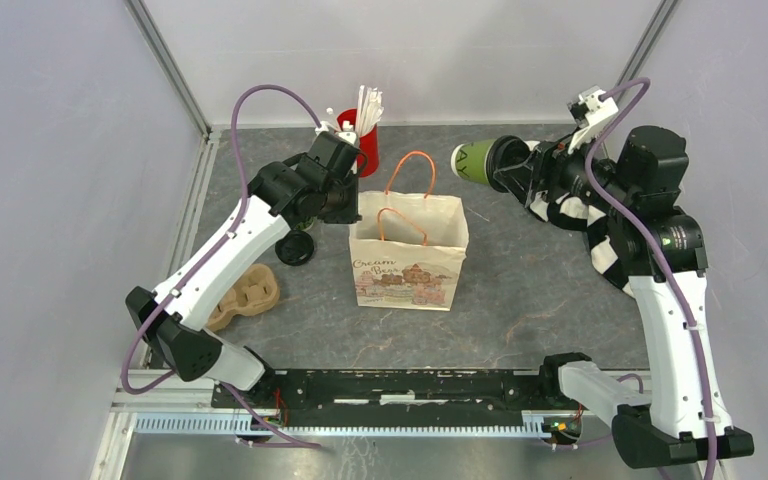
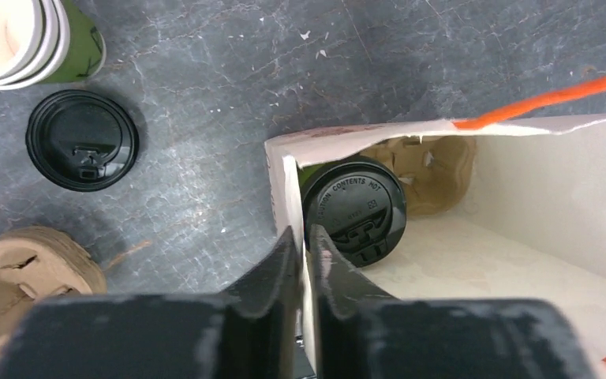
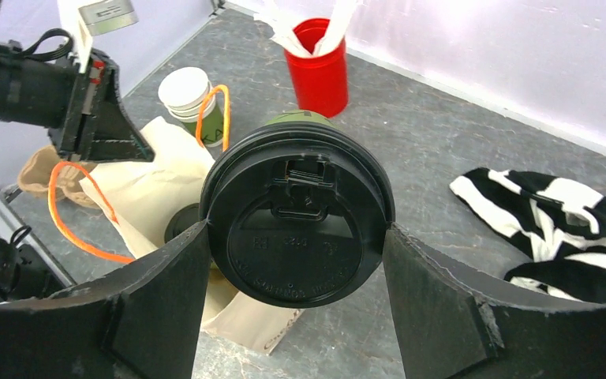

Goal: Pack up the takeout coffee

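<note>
One takeout coffee [image 1: 472, 160], a green cup with a black lid, is held on its side in my right gripper [image 1: 505, 165], in the air right of and behind the paper bag [image 1: 408, 262]. In the right wrist view my right gripper [image 3: 296, 230] is shut on the cup at its lid [image 3: 296, 201]. The second lidded cup [image 2: 355, 212] stands inside the bag in a cardboard carrier [image 2: 435, 167]. My left gripper [image 2: 306, 237] is shut on the bag's left wall [image 2: 286, 185], at its top edge [image 1: 353, 208].
A loose black lid [image 1: 295, 248] and a cardboard carrier [image 1: 247, 295] lie left of the bag. A stack of lidless cups [image 2: 24, 35] stands by them. A red cup of white sticks [image 1: 365, 140] stands behind the bag. A striped cloth [image 3: 556, 209] lies at the right.
</note>
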Motion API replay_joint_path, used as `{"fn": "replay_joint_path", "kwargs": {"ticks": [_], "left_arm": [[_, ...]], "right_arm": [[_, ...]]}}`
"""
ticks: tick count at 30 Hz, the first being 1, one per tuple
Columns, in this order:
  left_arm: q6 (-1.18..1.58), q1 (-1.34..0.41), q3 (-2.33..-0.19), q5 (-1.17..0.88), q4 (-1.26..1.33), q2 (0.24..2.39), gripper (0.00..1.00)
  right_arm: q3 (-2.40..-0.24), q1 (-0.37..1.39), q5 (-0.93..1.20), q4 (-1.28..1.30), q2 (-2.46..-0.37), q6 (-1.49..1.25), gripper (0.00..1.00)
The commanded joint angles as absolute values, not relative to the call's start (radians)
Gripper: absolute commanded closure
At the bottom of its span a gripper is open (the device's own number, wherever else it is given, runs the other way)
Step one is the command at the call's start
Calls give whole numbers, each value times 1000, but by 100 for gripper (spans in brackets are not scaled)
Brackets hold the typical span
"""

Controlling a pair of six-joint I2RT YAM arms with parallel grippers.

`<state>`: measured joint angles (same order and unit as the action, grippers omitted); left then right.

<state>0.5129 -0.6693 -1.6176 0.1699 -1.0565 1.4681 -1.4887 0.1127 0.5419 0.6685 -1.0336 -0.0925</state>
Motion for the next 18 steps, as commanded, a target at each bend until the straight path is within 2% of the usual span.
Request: {"fn": "replay_joint_path", "kwargs": {"ticks": [1, 2, 4, 10, 13, 18], "left_arm": [[448, -673, -1684, 230, -1031, 1481, 80], [456, -673, -1689, 239, -1046, 1480, 73], [468, -673, -1668, 249, -1053, 1466, 64], [483, -673, -1636, 239, -1049, 1462, 56], [482, -672, -1632, 228, -1037, 1478, 59], [461, -674, -1638, 231, -1010, 1498, 75]], "right_arm": [[-1519, 130, 592, 610, -1023, -88, 84], [-1517, 130, 590, 613, -1022, -84, 84], [-1512, 131, 582, 615, -1019, -83, 85], [-1512, 131, 578, 597, -1011, -96, 85], [-1526, 131, 584, 598, -1014, -100, 85], [-1531, 135, 636, 580, -1012, -101, 86]]}}
